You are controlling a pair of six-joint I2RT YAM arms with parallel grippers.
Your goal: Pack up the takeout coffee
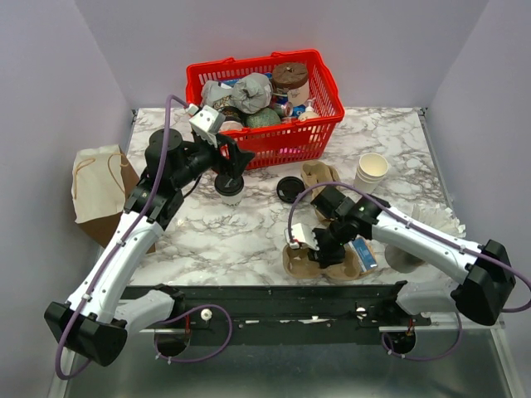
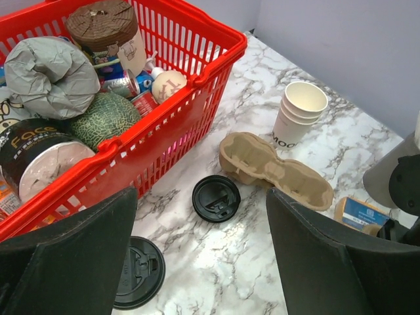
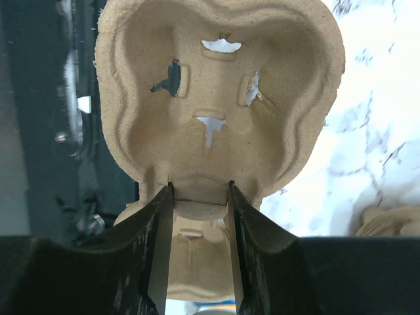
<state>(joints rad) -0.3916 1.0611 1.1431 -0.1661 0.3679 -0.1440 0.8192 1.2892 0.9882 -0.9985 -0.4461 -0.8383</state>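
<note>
Left gripper (image 1: 231,166) hangs with jaws spread wide, holding nothing. The takeout coffee (image 1: 230,189) stands just beneath it, off-centre toward one finger, so closing may tip it. Right gripper (image 3: 197,197) pinches the pulp cup carrier (image 3: 216,98) at its waist, which might flex. A tub (image 2: 33,154) reads "Face"; the stacked cups (image 2: 296,115) show a partial "Moo".

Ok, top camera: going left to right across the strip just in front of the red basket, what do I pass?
Brown paper bag → takeout coffee → loose black lid → empty pulp cup carrier → stack of paper cups.
</note>
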